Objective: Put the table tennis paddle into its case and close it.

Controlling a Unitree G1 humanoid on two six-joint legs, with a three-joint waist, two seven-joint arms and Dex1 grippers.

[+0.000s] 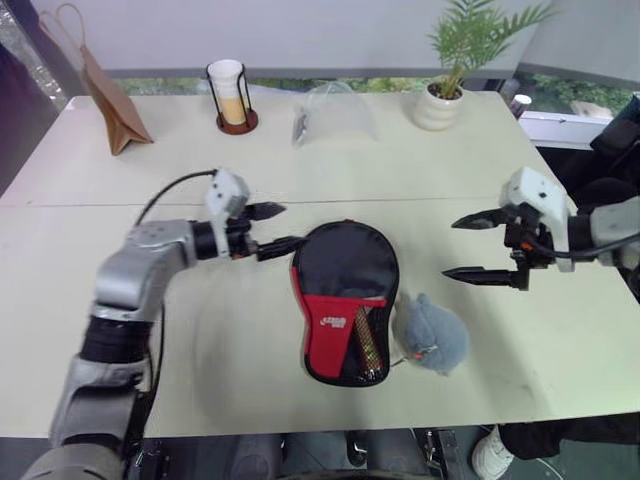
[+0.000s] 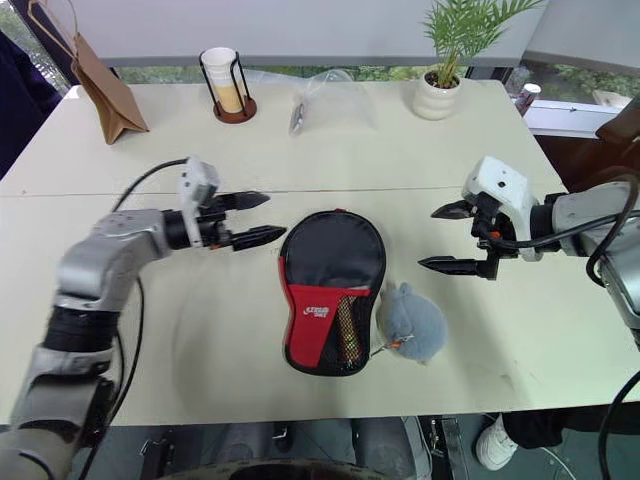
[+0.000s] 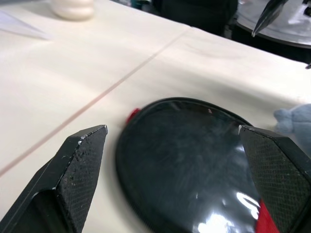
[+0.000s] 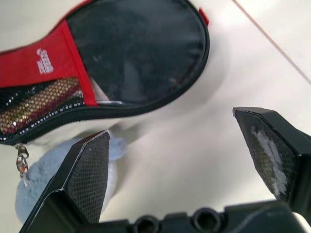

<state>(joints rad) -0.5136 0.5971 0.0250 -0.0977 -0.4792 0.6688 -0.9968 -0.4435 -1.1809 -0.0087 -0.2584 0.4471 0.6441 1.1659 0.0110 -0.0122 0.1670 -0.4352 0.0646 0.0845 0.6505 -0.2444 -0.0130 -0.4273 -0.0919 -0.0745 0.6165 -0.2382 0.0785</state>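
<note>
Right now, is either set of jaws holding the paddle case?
No, the case lies flat on the table, with the left gripper and right gripper open, apart from it.

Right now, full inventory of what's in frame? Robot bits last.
case: 1, black with a red logo panel and mesh window, flat at the table's centre, zipped; the paddle's handle shows through the mesh
plush toy: 1, grey, touching the case's right edge near its narrow end
paper bag: 1, brown, far left of the table
cup in wire holder: 1, white and tan, far edge, right of the bag
clear plastic bag: 1, see-through, far centre
potted plant: 1, green in a white pot, far right
table: 1, cream
left gripper: 1, black fingers, open, just left of the case's round end
right gripper: 1, black fingers, open, right of the case, empty
</note>
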